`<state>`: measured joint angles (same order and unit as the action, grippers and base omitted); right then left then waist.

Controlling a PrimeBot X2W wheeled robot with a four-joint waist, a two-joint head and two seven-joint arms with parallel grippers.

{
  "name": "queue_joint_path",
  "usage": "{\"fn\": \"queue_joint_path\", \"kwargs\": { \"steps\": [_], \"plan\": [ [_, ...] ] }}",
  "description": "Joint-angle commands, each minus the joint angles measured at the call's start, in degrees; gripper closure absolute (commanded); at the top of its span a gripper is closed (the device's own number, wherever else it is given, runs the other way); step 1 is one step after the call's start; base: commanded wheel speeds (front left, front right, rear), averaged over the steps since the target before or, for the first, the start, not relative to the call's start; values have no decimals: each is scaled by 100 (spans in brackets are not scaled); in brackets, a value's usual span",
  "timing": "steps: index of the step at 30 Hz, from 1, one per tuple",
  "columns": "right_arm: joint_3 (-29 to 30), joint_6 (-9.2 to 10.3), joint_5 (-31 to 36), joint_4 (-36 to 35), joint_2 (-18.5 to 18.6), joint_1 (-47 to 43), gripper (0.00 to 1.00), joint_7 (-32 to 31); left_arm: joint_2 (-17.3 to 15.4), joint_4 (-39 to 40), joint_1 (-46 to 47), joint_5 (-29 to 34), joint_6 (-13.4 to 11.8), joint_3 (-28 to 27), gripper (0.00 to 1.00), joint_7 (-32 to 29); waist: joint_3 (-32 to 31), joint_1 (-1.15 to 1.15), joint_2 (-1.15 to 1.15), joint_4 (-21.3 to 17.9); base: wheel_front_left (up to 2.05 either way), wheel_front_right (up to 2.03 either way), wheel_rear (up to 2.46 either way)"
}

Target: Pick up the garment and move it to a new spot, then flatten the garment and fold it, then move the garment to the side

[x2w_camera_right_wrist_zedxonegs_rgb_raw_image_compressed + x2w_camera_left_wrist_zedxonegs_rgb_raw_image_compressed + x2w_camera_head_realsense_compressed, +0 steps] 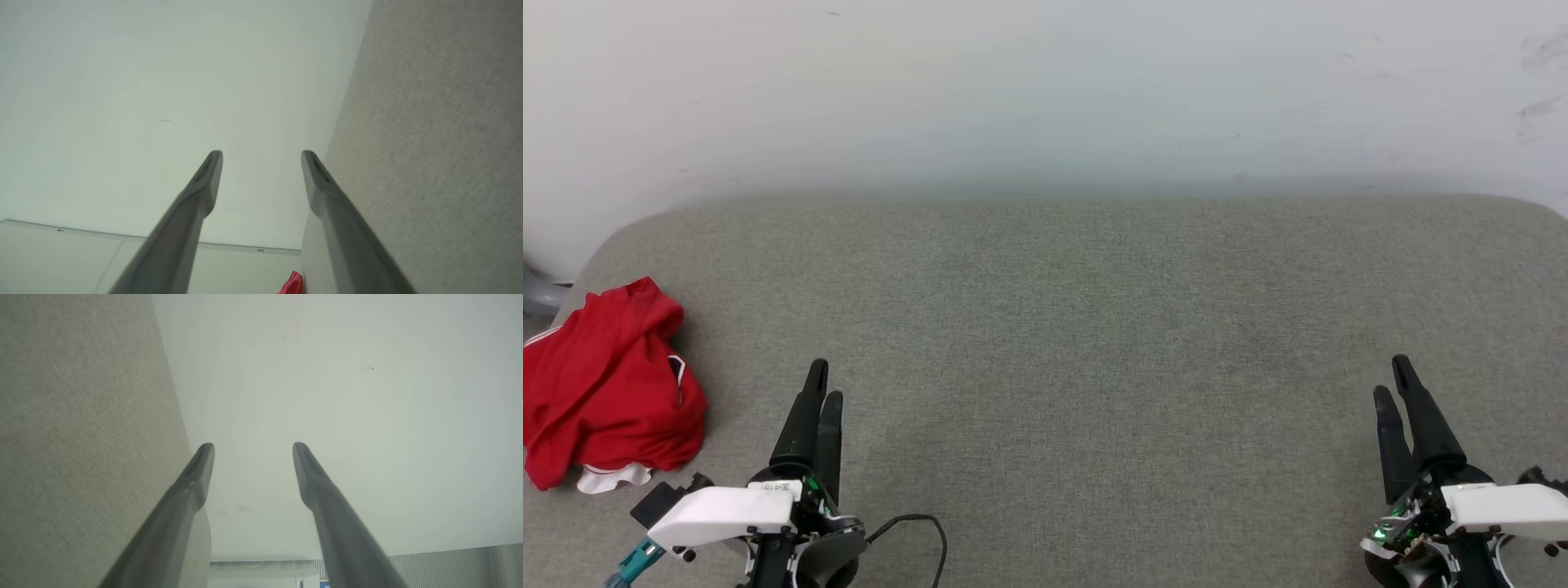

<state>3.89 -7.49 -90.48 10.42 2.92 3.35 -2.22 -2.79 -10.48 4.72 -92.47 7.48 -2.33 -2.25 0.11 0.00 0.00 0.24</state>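
Note:
The garment (605, 384) is a crumpled red heap with a bit of white at its bottom edge, lying on the grey cushioned surface (1078, 327) at the far left. A small red piece of the garment (292, 283) shows at the bottom of the right wrist view. My left gripper (822, 380) stands at the lower left, just right of the garment and apart from it; its own wrist view shows the left gripper (253, 447) open and empty. My right gripper (1392, 376) is at the lower right, and the right gripper (261, 155) is open with nothing between its fingers.
A pale wall (1045, 90) rises behind the grey surface. A black cable (915, 527) loops beside the left wrist. A grey object (538, 294) pokes in at the left edge past the surface's rounded corner.

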Motion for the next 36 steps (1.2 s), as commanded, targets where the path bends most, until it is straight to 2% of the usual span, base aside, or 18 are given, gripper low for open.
{"fn": "queue_joint_path", "kwargs": {
  "steps": [1,6,11,36],
  "plan": [
    [-46,0,61,-213,11,55,0,73,-9,214,133,38,1,62,0,71,-2,0,0,5,0,0,0],
    [-112,0,244,-395,52,21,0,197,-10,431,124,229,1,183,0,195,-5,0,0,16,0,0,0],
    [-126,0,783,-530,87,-25,0,312,-25,595,105,647,1,269,0,311,-7,0,0,24,0,0,0],
    [-116,0,4808,-834,1,-169,0,774,-78,768,-26,4182,2,394,0,813,-35,0,0,77,0,0,0]
  ]
}}
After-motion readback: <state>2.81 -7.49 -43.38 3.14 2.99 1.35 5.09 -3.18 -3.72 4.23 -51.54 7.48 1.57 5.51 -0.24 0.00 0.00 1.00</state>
